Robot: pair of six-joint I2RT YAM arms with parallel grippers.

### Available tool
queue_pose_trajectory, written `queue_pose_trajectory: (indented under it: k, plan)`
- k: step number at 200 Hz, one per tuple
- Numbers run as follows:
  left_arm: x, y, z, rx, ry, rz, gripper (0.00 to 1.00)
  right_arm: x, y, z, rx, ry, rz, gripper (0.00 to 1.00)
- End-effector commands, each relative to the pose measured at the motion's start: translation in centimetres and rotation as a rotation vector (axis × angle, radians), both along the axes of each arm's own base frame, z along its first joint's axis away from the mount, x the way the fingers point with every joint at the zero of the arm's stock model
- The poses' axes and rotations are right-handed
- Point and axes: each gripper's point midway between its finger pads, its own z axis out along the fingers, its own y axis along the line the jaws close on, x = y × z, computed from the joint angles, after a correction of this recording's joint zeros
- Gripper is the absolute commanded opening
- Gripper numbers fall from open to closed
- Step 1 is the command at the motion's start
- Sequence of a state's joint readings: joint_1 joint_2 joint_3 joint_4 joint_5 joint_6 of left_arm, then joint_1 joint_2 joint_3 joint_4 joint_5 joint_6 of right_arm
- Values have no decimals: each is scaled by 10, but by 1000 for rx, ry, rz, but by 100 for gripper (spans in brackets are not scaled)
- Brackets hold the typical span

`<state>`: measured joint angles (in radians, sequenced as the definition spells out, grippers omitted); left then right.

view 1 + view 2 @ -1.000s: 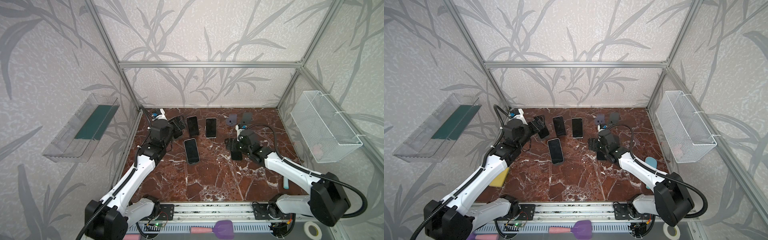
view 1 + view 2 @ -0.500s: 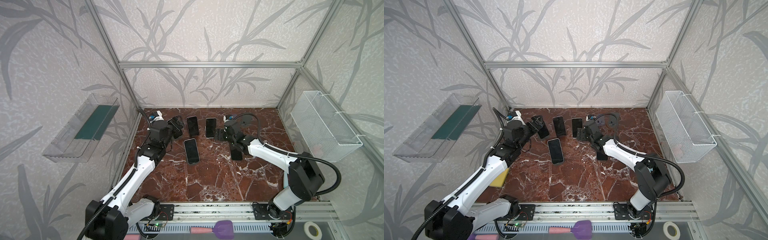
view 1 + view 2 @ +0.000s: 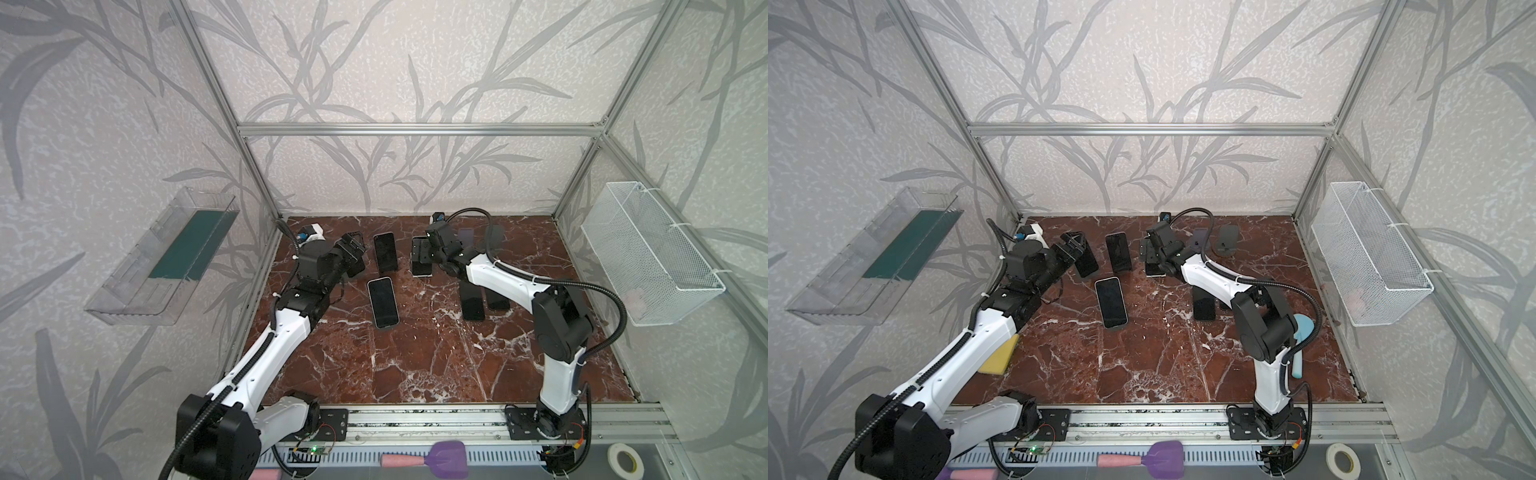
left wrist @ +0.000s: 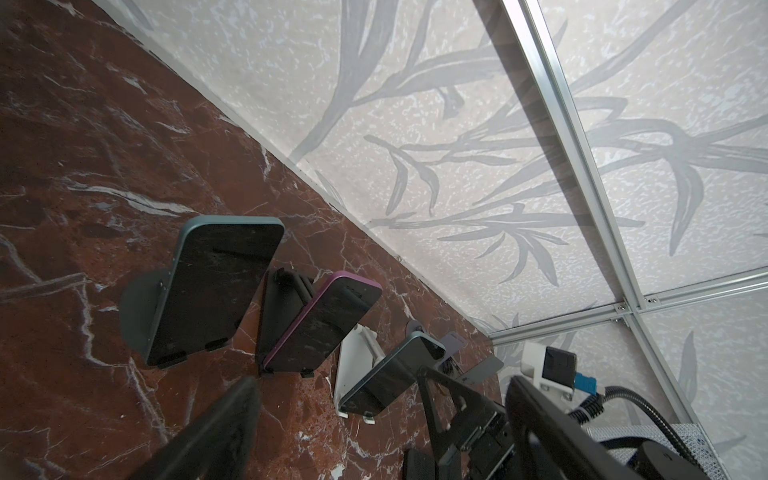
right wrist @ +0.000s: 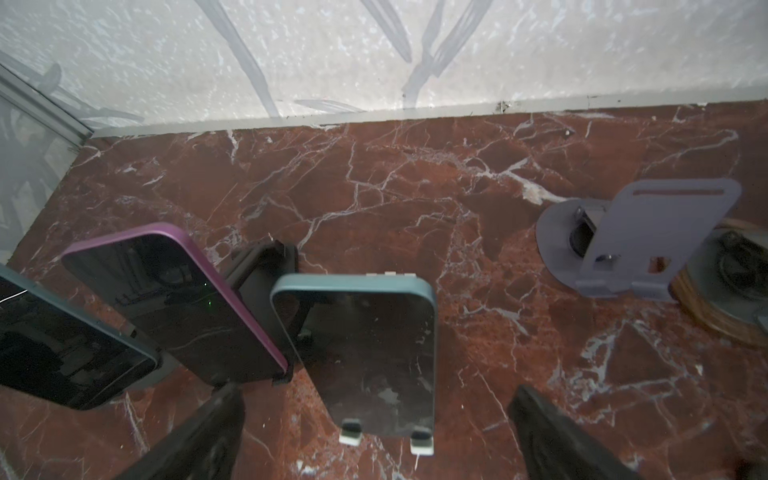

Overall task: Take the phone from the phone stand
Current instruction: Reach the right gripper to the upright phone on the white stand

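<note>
Three phones lean on stands in a row at the back. In the right wrist view a teal phone [image 5: 365,357] rests on a white phone stand [image 5: 422,444]. My right gripper [image 5: 374,436] is open just in front of it, its fingertips on either side and not touching. A purple phone [image 5: 174,307] sits on a black stand beside it. A third teal phone [image 4: 212,291] stands on a dark round-based stand. My left gripper [image 4: 382,436] is open before the row, holding nothing. In both top views the left gripper [image 3: 351,247] and the right gripper [image 3: 419,249] hover over the row's ends.
Three phones lie flat on the marble: one in the middle [image 3: 382,301], two on the right [image 3: 472,301]. Empty grey stands [image 3: 1198,239] sit at the back right. A wire basket [image 3: 648,257] hangs on the right wall and a clear shelf [image 3: 166,257] on the left. A yellow sponge [image 3: 996,357] lies under the left arm.
My right arm swung from the flat phones on the right to the back row and opened its jaws wide. My left gripper shifted slightly toward the leftmost phone.
</note>
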<state>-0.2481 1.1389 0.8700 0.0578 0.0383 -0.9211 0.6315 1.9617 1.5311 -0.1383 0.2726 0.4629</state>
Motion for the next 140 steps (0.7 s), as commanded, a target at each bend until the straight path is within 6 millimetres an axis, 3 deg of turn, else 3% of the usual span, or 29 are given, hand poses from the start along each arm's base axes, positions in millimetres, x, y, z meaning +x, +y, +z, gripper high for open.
queue_pose_trajectory:
  k: [1,45,140]
  plan:
    - [4,-1,10,-40,-25,-10,92,7,5,5,-19,1,0,99]
    - [6,2,9,-64,-21,-8,91,18,1,-3,-16,-2,-74,99]
    - [18,3,-11,-127,37,-23,90,39,16,-20,-21,-16,-70,99]
